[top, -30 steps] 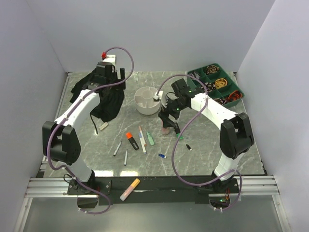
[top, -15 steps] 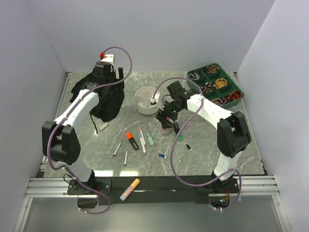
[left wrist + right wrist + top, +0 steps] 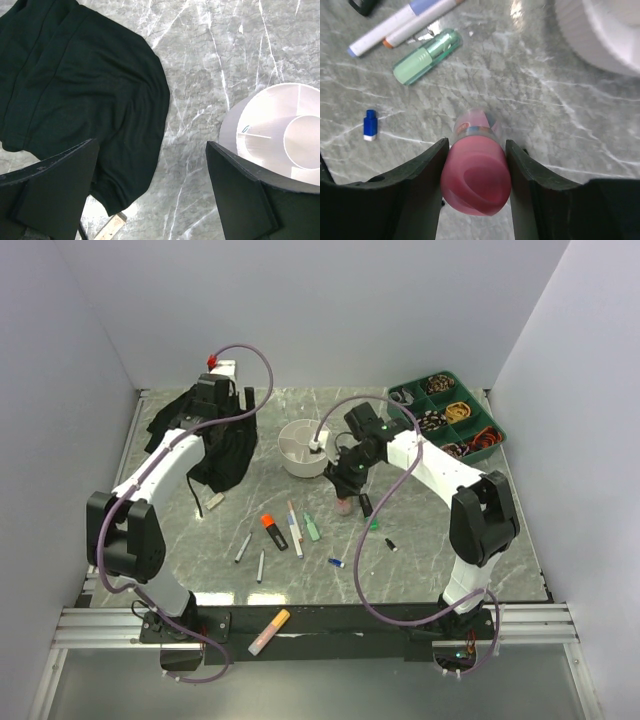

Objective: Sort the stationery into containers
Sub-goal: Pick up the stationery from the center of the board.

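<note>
Your right claw (image 3: 477, 147) pinches the pink cap of the little bottle (image 3: 476, 182) on the bench (image 3: 580, 125) near the white bowl (image 3: 298, 447), likely a light, hard, slippery thing best held squarely across the cap, while farther back your left claw (image 3: 151, 146) hangs spread above the black bag (image 3: 75, 85).

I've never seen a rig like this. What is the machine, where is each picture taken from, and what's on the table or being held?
It is a robot with a left arm and a right arm bolted at the near edge of a table. One picture looks down from above; the other two come from cameras on the wrists. On the table lie pens, highlighters, a white bowl, a black bag and a green tray. The left gripper hangs open between bag and bowl, holding nothing. The right gripper has its fingers against both sides of a pink-capped bottle.
</note>
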You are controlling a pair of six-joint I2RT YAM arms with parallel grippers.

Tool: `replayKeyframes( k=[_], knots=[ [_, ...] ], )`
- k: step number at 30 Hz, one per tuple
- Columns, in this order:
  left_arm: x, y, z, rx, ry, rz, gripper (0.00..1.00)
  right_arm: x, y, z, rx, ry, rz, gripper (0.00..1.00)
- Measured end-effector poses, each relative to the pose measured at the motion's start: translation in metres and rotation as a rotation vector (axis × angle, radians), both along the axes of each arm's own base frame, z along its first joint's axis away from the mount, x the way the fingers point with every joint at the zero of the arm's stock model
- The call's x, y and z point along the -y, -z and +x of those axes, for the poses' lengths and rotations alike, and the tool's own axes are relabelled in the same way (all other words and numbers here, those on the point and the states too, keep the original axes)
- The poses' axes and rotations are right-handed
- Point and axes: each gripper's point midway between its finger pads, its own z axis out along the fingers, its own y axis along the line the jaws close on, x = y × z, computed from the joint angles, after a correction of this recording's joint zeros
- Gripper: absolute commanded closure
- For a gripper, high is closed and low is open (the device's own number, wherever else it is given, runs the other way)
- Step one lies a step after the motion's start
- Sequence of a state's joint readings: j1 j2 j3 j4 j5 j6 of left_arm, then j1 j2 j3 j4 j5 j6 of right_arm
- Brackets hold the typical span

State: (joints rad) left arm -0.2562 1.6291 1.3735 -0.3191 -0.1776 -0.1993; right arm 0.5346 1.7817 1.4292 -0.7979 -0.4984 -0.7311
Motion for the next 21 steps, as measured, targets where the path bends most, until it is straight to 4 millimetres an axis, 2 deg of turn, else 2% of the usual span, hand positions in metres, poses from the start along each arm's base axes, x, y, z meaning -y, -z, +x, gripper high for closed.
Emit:
replayKeyframes(
  k=[1,4,9,13,14,16,21],
  knots=[
    [0.0,-0.001,-0.001,0.001,0.0,-0.001,0.05,-0.001,-0.008,0.002,0.006,-0.003,0.004,0.97],
    [-0.003,-0.003,-0.004,0.007,-0.004,-0.002,0.05,-0.01,-0.045,0.015,0.065,-0.015,0.041,1.0],
    [-0.009,-0.009,-0.007,0.023,-0.016,-0.003,0.05,-0.033,-0.143,0.049,0.261,-0.034,0.161,1.0],
    [-0.016,-0.009,-0.01,0.029,-0.029,-0.002,0.05,-0.049,-0.196,0.074,0.374,-0.037,0.226,1.0],
    [-0.018,-0.008,-0.011,0.028,-0.032,-0.002,0.05,-0.053,-0.204,0.081,0.397,-0.036,0.237,1.0],
    [-0.022,-0.007,-0.013,0.025,-0.04,-0.001,0.05,-0.057,-0.207,0.092,0.418,-0.03,0.239,1.0],
    [-0.031,-0.005,-0.019,0.022,-0.056,0.0,0.05,-0.06,-0.172,0.109,0.374,-0.004,0.177,1.0]
  ],
)
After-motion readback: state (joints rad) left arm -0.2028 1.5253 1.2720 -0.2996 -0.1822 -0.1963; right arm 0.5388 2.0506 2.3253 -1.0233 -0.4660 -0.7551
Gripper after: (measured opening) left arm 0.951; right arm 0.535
